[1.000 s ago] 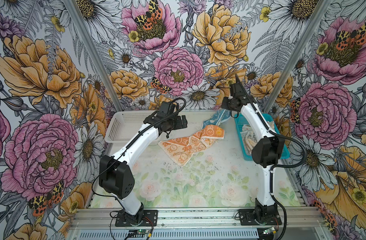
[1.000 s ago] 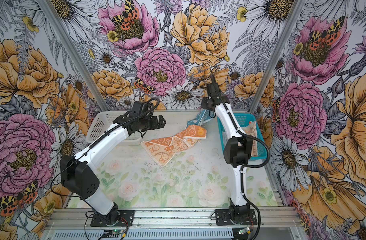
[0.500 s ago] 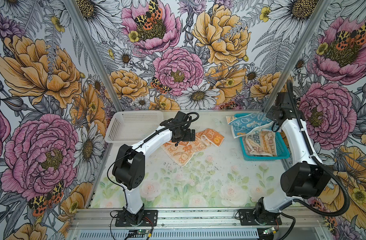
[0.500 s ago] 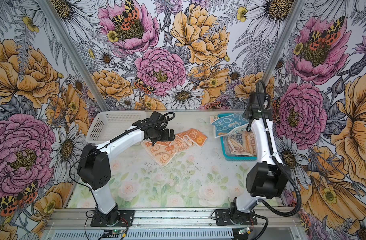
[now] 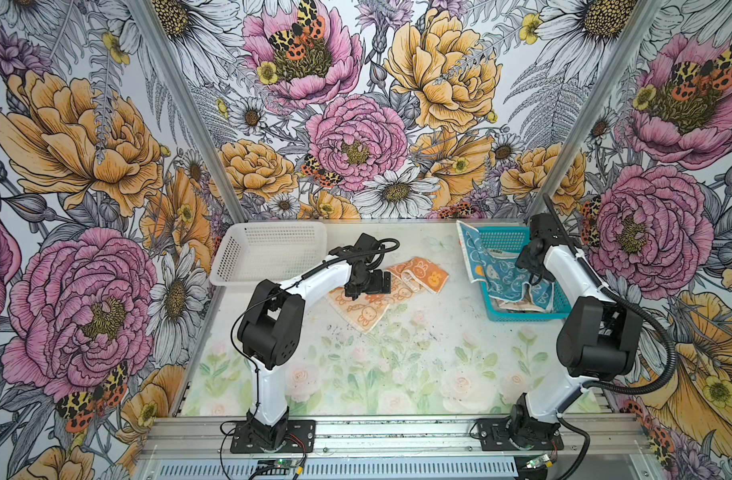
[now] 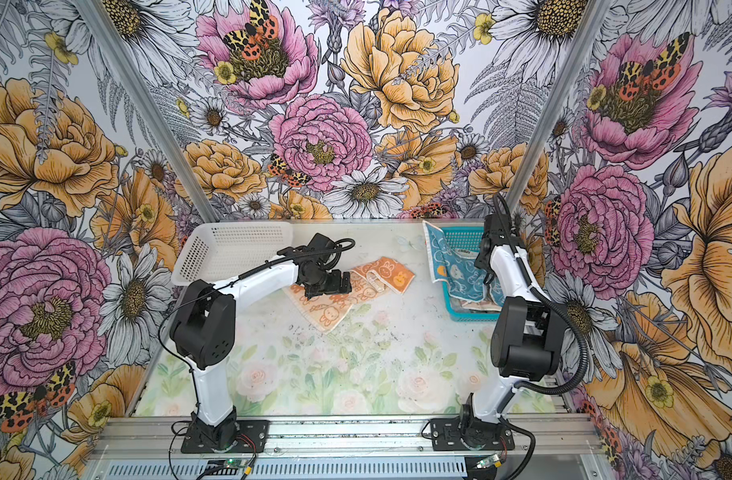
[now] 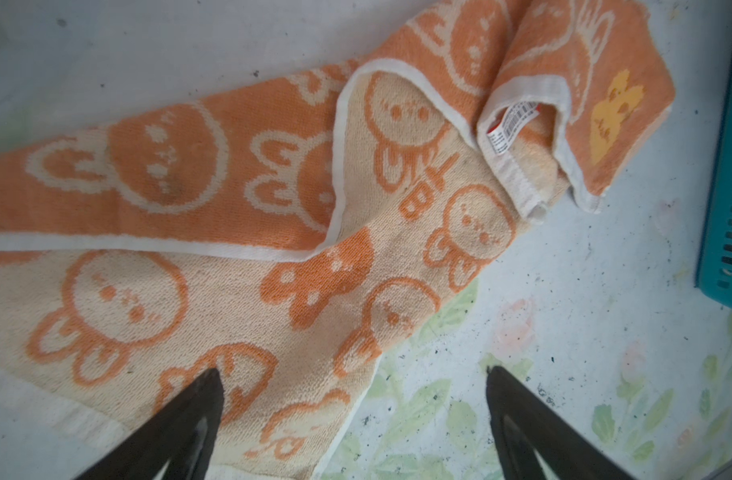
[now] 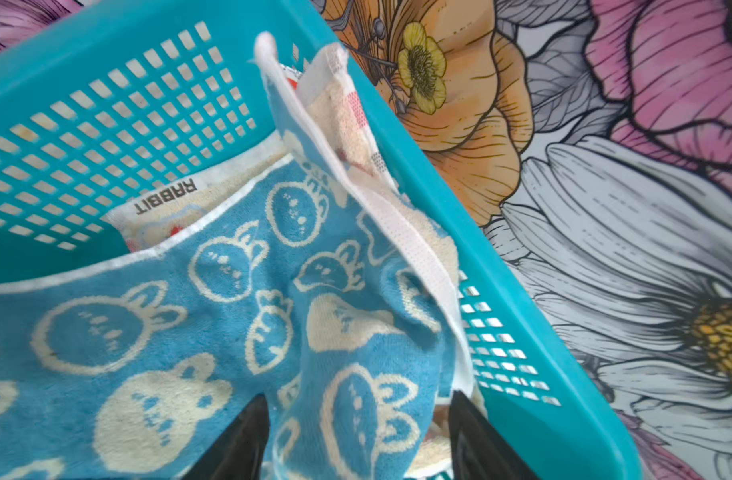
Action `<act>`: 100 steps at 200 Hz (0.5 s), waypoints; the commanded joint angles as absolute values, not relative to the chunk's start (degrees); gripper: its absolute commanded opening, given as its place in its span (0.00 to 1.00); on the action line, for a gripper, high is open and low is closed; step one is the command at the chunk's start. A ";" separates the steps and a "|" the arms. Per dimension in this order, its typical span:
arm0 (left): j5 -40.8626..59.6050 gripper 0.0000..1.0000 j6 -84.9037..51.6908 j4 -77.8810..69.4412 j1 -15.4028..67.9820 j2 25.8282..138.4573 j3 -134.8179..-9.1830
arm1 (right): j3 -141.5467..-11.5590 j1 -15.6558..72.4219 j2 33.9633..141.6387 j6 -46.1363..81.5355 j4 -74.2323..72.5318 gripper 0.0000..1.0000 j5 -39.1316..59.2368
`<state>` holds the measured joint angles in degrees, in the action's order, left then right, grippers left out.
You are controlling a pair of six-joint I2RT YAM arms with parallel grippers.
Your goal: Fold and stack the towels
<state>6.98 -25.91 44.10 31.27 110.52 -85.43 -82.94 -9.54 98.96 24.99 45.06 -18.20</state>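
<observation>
Towels first: the orange towel point(image 5: 363, 312) lies crumpled on the table point(image 5: 397, 365) near the middle, peach side up at the near end, with a deeper orange flap folded over the far end. It sits between the white basket point(image 5: 268, 249) and the teal basket point(image 5: 526, 316), apart from both. My left gripper point(image 7: 351, 374) hangs right over it with the fingers spread wide and nothing between them. In the left wrist view one fingertip point(image 7: 202, 399) is above the peach cloth and the other is above bare table just past the white hem. A small printed tag shows in the fold at the far end. On the other side the blue towel point(image 5: 497, 274) is bunched in the teal basket, and in both top views one corner is draped up over the far left rim point(image 6: 432, 232). A cream towel point(image 8: 164, 199) lettered RABBIT peeks out from under it. My right gripper point(image 8: 358, 399) is above that basket with its fingers well apart — a raised ridge of blue cloth stands in the gap. I can't tell whether either finger touches the ridge, but nothing looks pinched. The white basket sits in the far left corner — no cloth in it that I can see.
</observation>
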 commanded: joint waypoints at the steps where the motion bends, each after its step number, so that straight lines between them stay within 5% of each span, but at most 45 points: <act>1: 8.32 0.99 -27.46 43.84 30.73 110.54 -84.59 | -86.49 -5.19 96.76 23.56 43.07 0.91 -14.41; 11: 8.93 0.99 -27.96 43.85 30.21 110.82 -84.51 | -87.15 -2.51 96.30 22.51 42.54 0.99 -12.57; 100: 11.33 0.99 -30.32 42.79 26.27 106.59 -79.33 | -82.91 19.19 104.25 25.33 33.02 0.99 4.34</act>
